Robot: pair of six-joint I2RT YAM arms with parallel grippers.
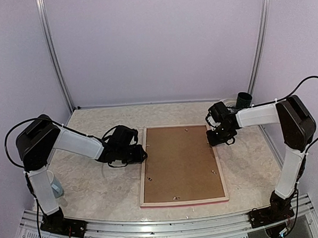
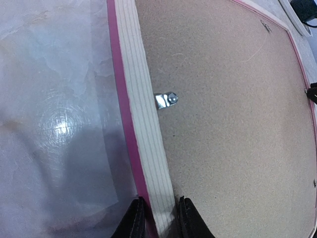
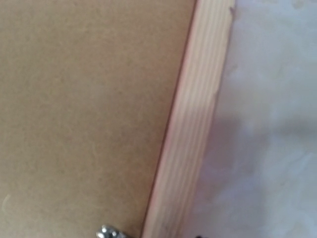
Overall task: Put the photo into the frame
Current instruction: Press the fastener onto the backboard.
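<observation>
The frame (image 2: 143,124) lies back-up, its pale rail running from 12 to 6 o'clock, where the jaws straddle it. The backing board (image 2: 233,129) fills 3 o'clock, the counter (image 2: 54,99) 9 o'clock.

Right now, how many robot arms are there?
2. The left arm reaches the frame at its left edge, its fingers straddling that rail; the right arm ends at the frame's upper right edge. None looks hidden.
</observation>
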